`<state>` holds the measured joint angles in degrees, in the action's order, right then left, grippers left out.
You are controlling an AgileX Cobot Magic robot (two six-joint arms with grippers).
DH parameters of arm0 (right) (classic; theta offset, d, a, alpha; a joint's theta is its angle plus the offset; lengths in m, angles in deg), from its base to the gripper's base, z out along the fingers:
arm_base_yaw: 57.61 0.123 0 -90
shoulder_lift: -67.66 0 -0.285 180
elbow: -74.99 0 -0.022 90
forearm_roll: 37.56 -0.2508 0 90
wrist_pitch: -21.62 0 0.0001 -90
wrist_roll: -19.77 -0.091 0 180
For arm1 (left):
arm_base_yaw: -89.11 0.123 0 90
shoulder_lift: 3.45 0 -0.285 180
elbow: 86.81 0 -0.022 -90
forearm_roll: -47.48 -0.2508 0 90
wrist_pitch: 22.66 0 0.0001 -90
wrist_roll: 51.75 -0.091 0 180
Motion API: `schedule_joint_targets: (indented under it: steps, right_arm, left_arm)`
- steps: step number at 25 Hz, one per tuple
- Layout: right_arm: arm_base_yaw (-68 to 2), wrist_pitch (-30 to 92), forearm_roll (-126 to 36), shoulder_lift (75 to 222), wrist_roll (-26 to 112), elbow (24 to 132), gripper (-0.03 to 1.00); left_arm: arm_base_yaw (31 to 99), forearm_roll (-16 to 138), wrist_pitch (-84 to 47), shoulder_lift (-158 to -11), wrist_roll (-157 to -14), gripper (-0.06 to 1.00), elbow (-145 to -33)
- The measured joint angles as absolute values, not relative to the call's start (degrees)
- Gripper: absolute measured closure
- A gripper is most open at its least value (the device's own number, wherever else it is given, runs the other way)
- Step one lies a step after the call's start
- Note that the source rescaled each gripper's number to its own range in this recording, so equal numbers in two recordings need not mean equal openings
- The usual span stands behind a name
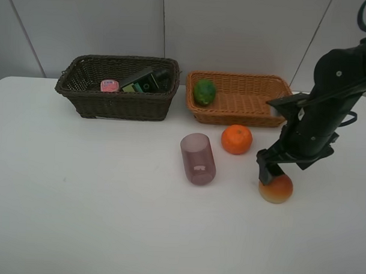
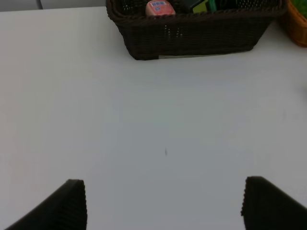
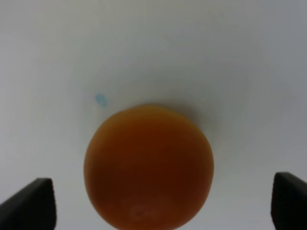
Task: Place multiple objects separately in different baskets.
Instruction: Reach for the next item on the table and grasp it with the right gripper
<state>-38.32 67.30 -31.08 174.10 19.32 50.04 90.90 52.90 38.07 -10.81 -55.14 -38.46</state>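
Note:
A red-orange round fruit (image 1: 276, 189) (image 3: 148, 165) rests on the white table at the right. My right gripper (image 1: 272, 174) (image 3: 162, 203) hovers right over it, open, with a finger well off each side and not touching it. An orange (image 1: 236, 139) and a purple cup (image 1: 198, 158) lying on its side sit mid-table. The light basket (image 1: 256, 109) holds the green fruit (image 1: 204, 91). In the dark basket (image 1: 112, 104) (image 2: 192, 36) lie the pink bottle (image 1: 109, 85) (image 2: 158, 8) and the black bottle (image 1: 146, 81). My left gripper (image 2: 163, 206) is open over bare table, short of the dark basket.
The two baskets stand side by side along the back of the table (image 1: 78, 199), close to the wall. A corner of the light basket (image 2: 298, 24) shows in the left wrist view. My right arm (image 1: 328, 100) reaches in from the right edge.

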Motion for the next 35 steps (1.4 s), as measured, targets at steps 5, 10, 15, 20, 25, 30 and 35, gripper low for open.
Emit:
schedule_joint_targets:
  steps: [5, 10, 15, 20, 25, 30, 35]
  right_arm:
    - [-38.32, 66.83, -31.21, 175.44, 19.32, 50.04, 0.03]
    - [-38.32, 66.88, -31.6, 176.98, 19.32, 50.04, 0.03]
    - [-38.32, 66.88, -31.69, 179.05, 19.32, 50.04, 0.03]
    - [-38.32, 65.39, -31.75, 179.62, 19.32, 50.04, 0.03]
    - [-38.32, 64.89, -31.86, 180.41, 19.32, 50.04, 0.03]
    - [-38.32, 64.78, -31.92, 180.63, 19.32, 50.04, 0.03]
    - [-38.32, 64.47, -31.98, 181.48, 19.32, 50.04, 0.03]
  left_arm:
    - [90.9, 52.9, 38.07, -10.81, -55.14, 0.19, -38.46]
    - [90.9, 52.81, 38.07, -10.81, -55.14, 0.19, -38.46]
    - [90.9, 52.81, 38.07, -10.81, -55.14, 0.19, -38.46]
    - [90.9, 52.81, 38.07, -10.81, -55.14, 0.19, -38.46]
    - [90.9, 52.77, 38.07, -10.81, -55.14, 0.19, -38.46]
    - [90.9, 52.77, 38.07, -10.81, -55.14, 0.19, -38.46]
    - [90.9, 52.77, 38.07, -10.81, -55.14, 0.19, -38.46]
